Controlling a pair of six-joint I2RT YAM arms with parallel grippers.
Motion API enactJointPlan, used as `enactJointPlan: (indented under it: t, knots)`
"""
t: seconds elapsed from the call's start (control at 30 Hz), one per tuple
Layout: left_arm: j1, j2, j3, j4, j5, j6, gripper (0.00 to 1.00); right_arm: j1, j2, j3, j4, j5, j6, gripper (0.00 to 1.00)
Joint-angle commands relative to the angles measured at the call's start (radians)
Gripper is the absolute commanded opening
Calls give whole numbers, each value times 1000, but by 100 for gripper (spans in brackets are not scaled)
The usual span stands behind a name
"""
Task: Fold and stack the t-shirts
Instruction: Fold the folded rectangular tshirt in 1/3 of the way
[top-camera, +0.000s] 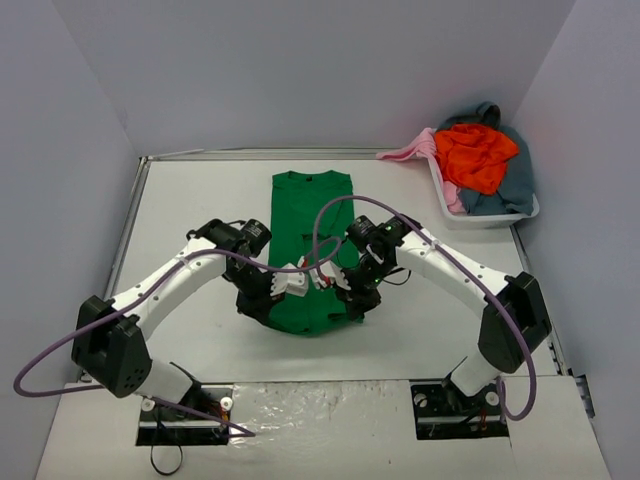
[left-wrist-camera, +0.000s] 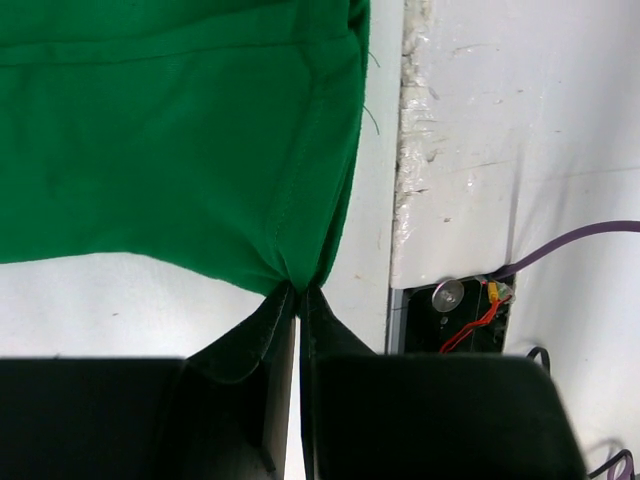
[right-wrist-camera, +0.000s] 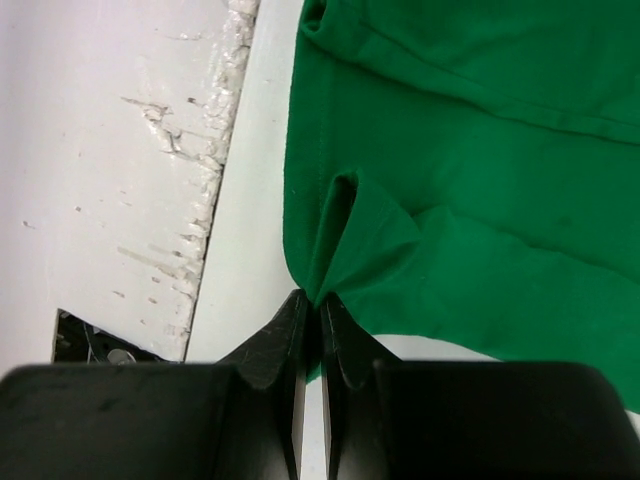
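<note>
While left tool (left-wrist-camera: 297, 300), right tool (right-wrist-camera: 311, 305) each clamp 1 green t-shirt (top-camera: 312, 205), 1 tub (top-camera: 490, 220) holds 3 shirts (top-camera: 478, 155).

A t-shirt (top-camera: 311, 215) lies in the middle of the table (top-camera: 190, 200), running near to far. The left gripper (left-wrist-camera: 297, 300) is at its near-left corner and the right gripper (right-wrist-camera: 318, 305) at its near-right. A tub (top-camera: 490, 222) at the far right holds other t-shirts (top-camera: 480, 155).

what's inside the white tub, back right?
In the tub: an orange-red t-shirt on top, a grey-blue t-shirt under and behind it, and a pale pink t-shirt spilling over the left rim. Anything lower down is covered.
</note>
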Motion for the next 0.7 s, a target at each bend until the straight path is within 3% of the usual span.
enactJointPlan:
  t: [0.0, 0.37, 0.67]
  knots:
    - [-3, 1, 76, -11, 13, 89, 2, -31, 45, 56, -61, 52, 54, 0]
    - [69, 82, 213, -49, -21, 140, 2, -91, 148, 190, -68, 95, 16, 0]
    - [131, 248, 363, -90, -35, 199, 2, -180, 277, 346, -76, 101, -35, 0]
